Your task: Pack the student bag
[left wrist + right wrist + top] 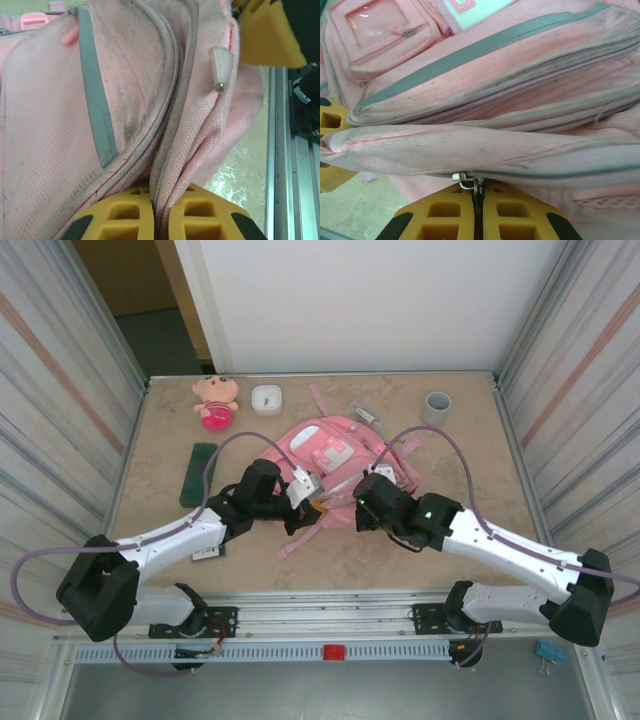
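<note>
The student bag (pixel 335 452) lay flat mid-table, just beyond both arms. The left gripper (pixel 161 212) was clamped on a fold of its fabric, and the right gripper (pixel 477 202) was pinched tight on a zipper pull (pixel 464 179). By my reckoning packing had barely begun: the zip looked closed, and the plush doll (pixel 216 400) at eleven o'clock, the green case (pixel 199 473) at nine and the grey cup (pixel 437 407) at one all lay outside the bag.

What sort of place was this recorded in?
Probably a lab robot cell: a tan table boxed in by panel walls, an aluminium rail along its near edge, and a pink bag and doll staged on it.
</note>
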You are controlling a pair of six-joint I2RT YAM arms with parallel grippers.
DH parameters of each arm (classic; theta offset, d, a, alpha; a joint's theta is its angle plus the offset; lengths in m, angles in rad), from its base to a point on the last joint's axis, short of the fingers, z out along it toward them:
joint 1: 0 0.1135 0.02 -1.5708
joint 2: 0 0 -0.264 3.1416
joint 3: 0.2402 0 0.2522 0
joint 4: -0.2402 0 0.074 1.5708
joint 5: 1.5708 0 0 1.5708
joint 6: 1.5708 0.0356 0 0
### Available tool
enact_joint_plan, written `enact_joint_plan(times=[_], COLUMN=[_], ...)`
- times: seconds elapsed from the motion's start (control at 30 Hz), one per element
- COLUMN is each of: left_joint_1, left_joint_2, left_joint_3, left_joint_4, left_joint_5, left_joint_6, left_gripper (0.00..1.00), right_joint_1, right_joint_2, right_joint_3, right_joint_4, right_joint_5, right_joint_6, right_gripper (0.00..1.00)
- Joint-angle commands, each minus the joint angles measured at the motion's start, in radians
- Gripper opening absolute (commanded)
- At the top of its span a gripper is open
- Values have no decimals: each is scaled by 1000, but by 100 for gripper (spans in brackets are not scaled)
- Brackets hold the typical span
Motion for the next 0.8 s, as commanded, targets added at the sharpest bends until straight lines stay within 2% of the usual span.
enact_joint_plan(times=[0.0, 0.13, 0.23, 0.33, 0.47, 0.6, 0.67, 0.77], left_joint_1=[21, 25, 25, 25, 18, -17, -22, -20], left_joint_2=[-52, -78, -97, -114, -143, -169, -169, -168], left_joint_3=[-3, -20, -31, -40, -36, -21, -22, -22], left_joint_4=[-65, -83, -98, -100, -102, -107, -113, -146], left_joint_5=[-80, -119, -132, -120, -51, -31, -84, -231], left_joint_6=[1, 15, 38, 56, 87, 134, 125, 49], left_gripper=[0, 0, 0, 6, 26, 47, 52, 60], right_joint_1=[-74, -145, -163, -164, -169, -173, -173, -173], right_joint_2=[-52, -98, -112, -112, -67, -16, 2, 12], right_joint_3=[-28, -55, -75, -94, -85, -63, -63, -64], right_joint_4=[-76, -42, 17, 84, 126, 151, 170, 164], right_joint_5=[-41, -176, -294, -413, -597, -682, -701, -663], right_joint_6=[-101, -166, -196, -198, -200, -143, -119, -100], right_gripper=[0, 0, 0, 0, 0, 0, 0, 0])
